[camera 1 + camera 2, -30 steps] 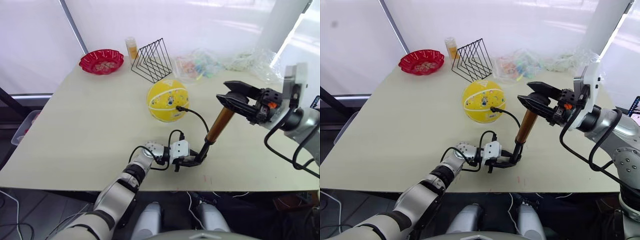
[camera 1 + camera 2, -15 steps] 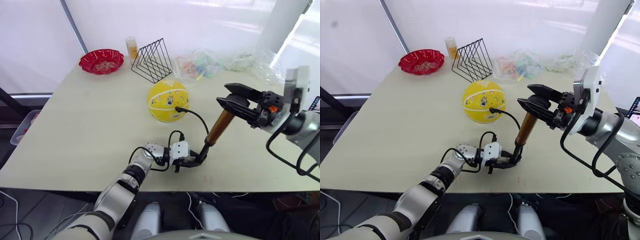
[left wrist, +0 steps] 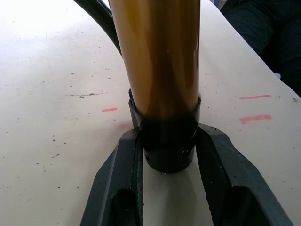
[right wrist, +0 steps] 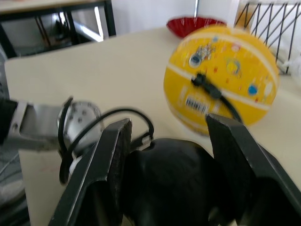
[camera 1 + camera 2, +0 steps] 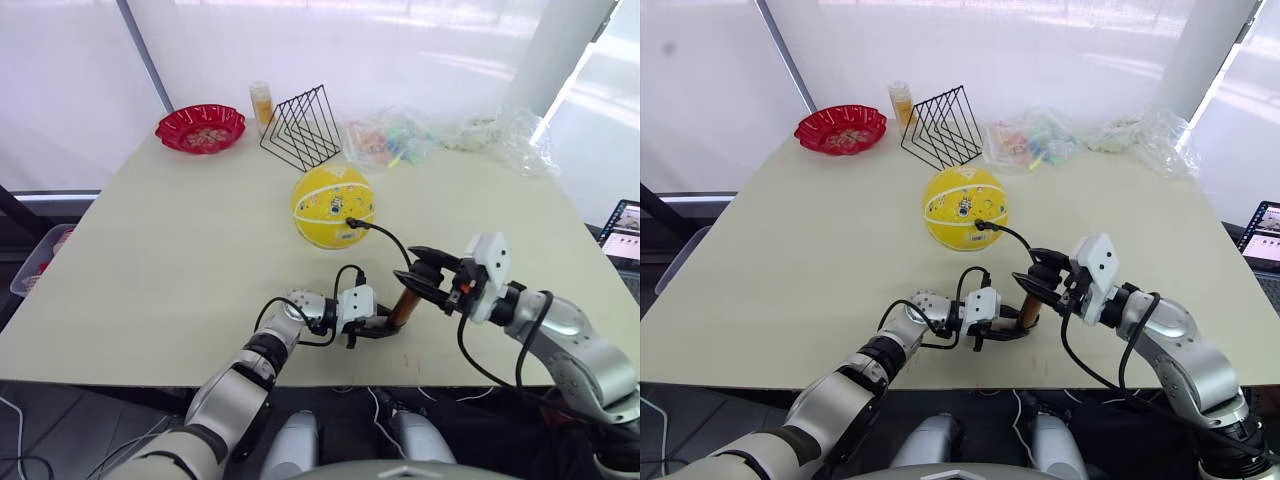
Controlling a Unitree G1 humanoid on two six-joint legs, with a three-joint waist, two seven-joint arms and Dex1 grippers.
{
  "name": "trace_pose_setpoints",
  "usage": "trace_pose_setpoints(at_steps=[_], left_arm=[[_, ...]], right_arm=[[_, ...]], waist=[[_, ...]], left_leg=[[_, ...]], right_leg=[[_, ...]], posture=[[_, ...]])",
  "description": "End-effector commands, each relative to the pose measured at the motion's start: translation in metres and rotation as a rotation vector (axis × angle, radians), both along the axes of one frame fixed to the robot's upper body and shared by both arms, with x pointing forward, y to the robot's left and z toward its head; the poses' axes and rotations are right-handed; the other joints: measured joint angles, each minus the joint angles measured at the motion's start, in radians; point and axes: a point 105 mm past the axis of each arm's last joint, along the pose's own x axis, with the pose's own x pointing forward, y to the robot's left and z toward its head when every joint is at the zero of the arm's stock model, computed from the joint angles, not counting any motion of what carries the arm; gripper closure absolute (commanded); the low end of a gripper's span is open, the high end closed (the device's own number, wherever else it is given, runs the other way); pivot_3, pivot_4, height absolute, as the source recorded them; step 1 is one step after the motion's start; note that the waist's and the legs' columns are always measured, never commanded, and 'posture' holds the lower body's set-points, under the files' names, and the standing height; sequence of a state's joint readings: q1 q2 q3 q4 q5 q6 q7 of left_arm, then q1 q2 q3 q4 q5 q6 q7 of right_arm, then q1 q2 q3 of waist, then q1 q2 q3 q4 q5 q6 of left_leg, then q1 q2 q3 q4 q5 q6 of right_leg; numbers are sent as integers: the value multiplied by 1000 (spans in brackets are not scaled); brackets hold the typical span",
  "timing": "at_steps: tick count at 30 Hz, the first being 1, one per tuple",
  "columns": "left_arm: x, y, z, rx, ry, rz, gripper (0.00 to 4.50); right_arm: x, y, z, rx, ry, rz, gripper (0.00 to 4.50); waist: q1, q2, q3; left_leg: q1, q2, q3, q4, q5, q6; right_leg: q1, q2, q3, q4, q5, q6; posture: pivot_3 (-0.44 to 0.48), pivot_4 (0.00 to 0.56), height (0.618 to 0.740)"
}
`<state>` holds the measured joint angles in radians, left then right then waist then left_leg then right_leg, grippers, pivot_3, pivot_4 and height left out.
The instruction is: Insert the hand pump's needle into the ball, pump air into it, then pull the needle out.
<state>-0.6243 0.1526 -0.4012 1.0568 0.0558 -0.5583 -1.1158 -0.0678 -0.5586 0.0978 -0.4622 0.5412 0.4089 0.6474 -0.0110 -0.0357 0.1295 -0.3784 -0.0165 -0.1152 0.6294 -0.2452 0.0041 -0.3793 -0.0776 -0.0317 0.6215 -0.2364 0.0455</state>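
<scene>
The pale beige worktop (image 5: 150, 250) carries the round yellow rubber ball (image 5: 333, 206) with white seams, which rests free just in front of the black wire rack (image 5: 300, 128). A hard stroke could tug the thin black hose (image 5: 385, 237), rolling the ball or pulling the needle fitting (image 5: 350, 222) out. Nearer the worktop's front edge than the ball, the slim gold hand pump (image 5: 404, 306) stands tilted. The left end effector (image 3: 167, 155) clamps its black base, while the right end effector (image 4: 169, 165) grips its black handle; either could slip.

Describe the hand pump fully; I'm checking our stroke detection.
The hand pump is a short-looking gold metallic tube, standing tilted near the table's front edge. The left gripper clamps its black base cap; the right gripper holds its black handle, pushed low. Its thin black hose loops up to the yellow ball.
</scene>
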Motion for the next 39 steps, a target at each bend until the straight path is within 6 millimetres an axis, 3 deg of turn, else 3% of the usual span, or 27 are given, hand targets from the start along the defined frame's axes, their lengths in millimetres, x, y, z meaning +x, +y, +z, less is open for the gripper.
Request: trace_pose_setpoints(at_steps=[1,8,12,21,23,25,28,37,39], left_arm=[[-30,42,-58,250,189,17,3387],[-30,41,-58,250,191,17,3387],[-31,41,-59,251,194,16,3387],[-31,42,-59,252,196,12,3387],[-30,42,-58,252,195,11,3387],[-30,42,-58,249,193,11,3387],[-30,42,-58,240,190,17,3387],[-32,43,-59,218,192,41,3387],[-33,43,-59,208,192,50,3387]], right_arm=[[-4,-1,-25,23,149,9,2491],[5,-15,51,135,-29,15,2491],[4,-25,95,165,-105,30,2491],[-4,-47,163,186,-240,22,2491],[-5,-49,170,190,-250,17,2491],[-3,-48,156,165,-190,9,2491],[-1,-40,116,113,-63,6,2491],[-2,-10,37,101,98,14,2491],[-3,-4,20,66,117,17,2491]], waist=[[0,0,0],[2,4,6],[3,14,15],[7,13,23],[8,13,23],[10,11,24],[13,7,22],[-1,-1,8],[-2,2,6]], left_leg=[[0,0,0,0,0,0],[-1,-1,0,0,0,0],[-2,-3,1,2,0,0],[-4,-5,1,2,0,0],[-4,-6,2,2,0,1],[-5,-6,1,2,1,1],[-5,-6,1,2,2,4],[-1,1,0,0,0,-1],[-1,2,1,0,-1,-1]], right_leg=[[0,0,0,0,0,0],[-1,0,-2,0,0,0],[-1,-2,-3,0,1,2],[-1,-2,-6,0,1,2],[-2,-1,-5,0,2,3],[-2,0,-6,0,2,4],[-2,0,-6,0,2,5],[1,-3,-5,-1,0,2],[1,-5,-6,-1,0,2]], posture=[[0,150,737],[0,150,737],[0,150,737],[0,150,737],[0,150,737],[0,150,737],[0,150,737],[0,150,737],[0,150,737]])
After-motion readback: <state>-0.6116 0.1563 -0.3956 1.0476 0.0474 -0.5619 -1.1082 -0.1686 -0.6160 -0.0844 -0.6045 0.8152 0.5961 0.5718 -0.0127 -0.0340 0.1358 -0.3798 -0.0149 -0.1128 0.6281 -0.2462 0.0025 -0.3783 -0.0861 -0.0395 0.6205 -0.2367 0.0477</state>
